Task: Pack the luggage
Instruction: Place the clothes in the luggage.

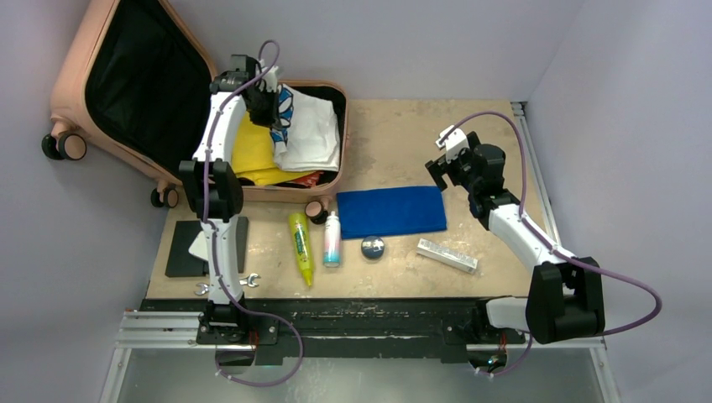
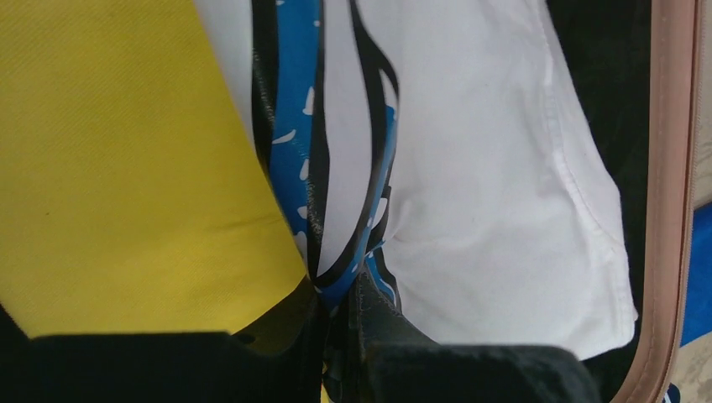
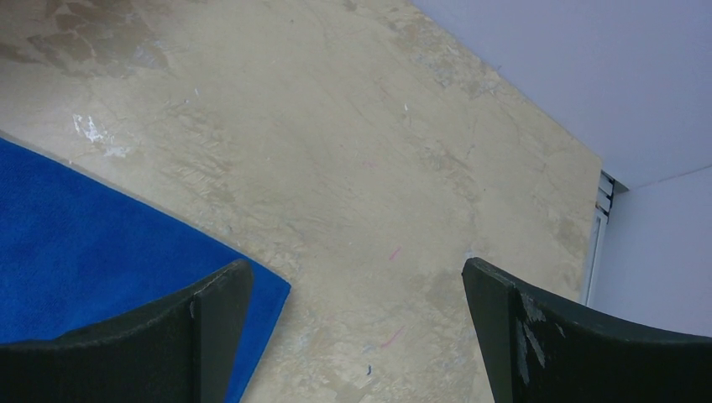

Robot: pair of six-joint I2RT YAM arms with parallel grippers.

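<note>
Left jaws are clenched on the blue patterned part of the white shirt, held low over the open luggage [image 1: 67, 92] at the bench's far-left corner so it drops onto the yellow top [image 2: 126, 168]. Right jaws are spread wide at the blue towel [image 1: 391, 211] edge, probably going for it next, though that view's tight.

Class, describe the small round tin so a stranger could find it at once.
Find the open pink luggage at the far left, then the blue towel to its right. Just nearer than the towel lies the round tin, between a white bottle and a long white box. Alone in that row it is round and shiny.
</note>
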